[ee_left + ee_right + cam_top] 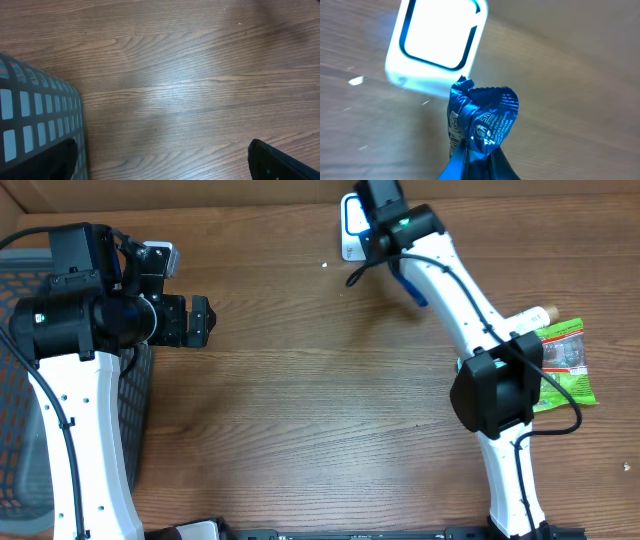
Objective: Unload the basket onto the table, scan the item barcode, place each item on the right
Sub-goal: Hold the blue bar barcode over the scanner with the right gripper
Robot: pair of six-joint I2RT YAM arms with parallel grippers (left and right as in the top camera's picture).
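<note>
My right gripper (479, 162) is shut on a crumpled blue foil packet (484, 117). The packet sticks up from the jaws just in front of the white scanner (437, 42), whose bright window faces it. From overhead the scanner (350, 225) sits at the table's far edge, partly under the right wrist, and a strip of the blue packet (413, 288) shows beside the arm. A barcode-like strip runs along the packet's left edge. My left gripper (200, 320) hangs open over bare wood at the left, its dark fingertips (272, 162) wide apart with nothing between them.
A dark mesh basket (20, 300) stands at the left edge, its corner (35, 110) beside my left gripper. A green packet (565, 360) and a pale item (535, 315) lie at the right, by the right arm's elbow.
</note>
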